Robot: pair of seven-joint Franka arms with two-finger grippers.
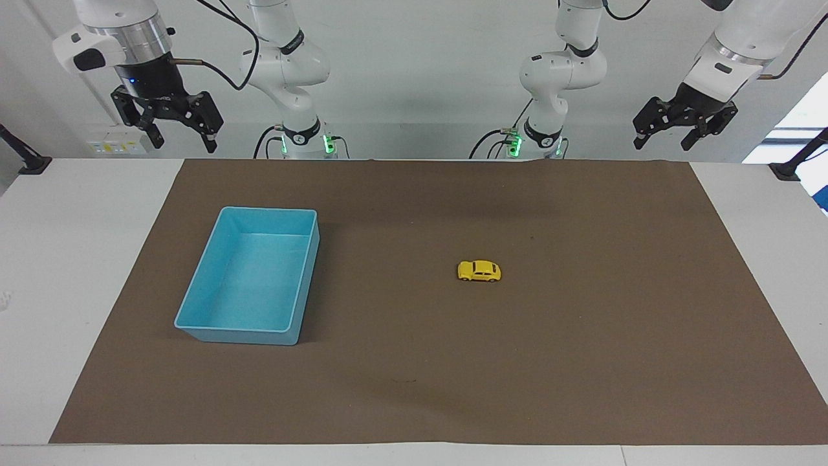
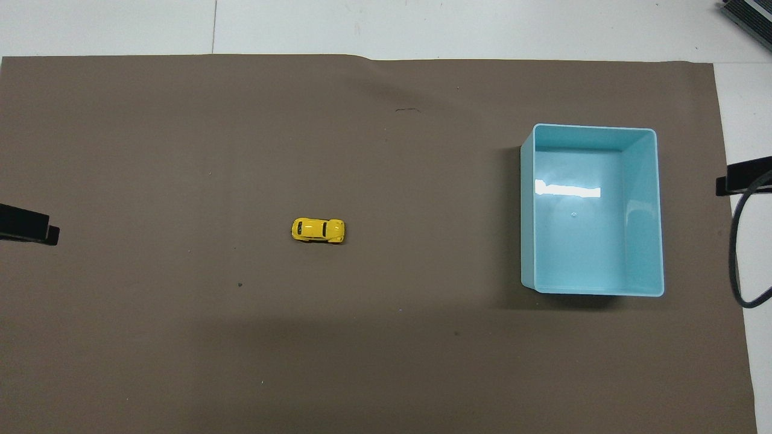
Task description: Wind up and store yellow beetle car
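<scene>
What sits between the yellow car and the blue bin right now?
Only bare brown mat lies between the yellow beetle car and the blue bin. The overhead view shows this most plainly, and the facing view agrees.

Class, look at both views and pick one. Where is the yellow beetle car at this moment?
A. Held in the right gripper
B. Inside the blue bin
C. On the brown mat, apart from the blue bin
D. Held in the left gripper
C: the yellow beetle car sits on the brown mat, well apart from the blue bin, while the left gripper and right gripper hang open and empty above the robots' edge of the table.
</scene>
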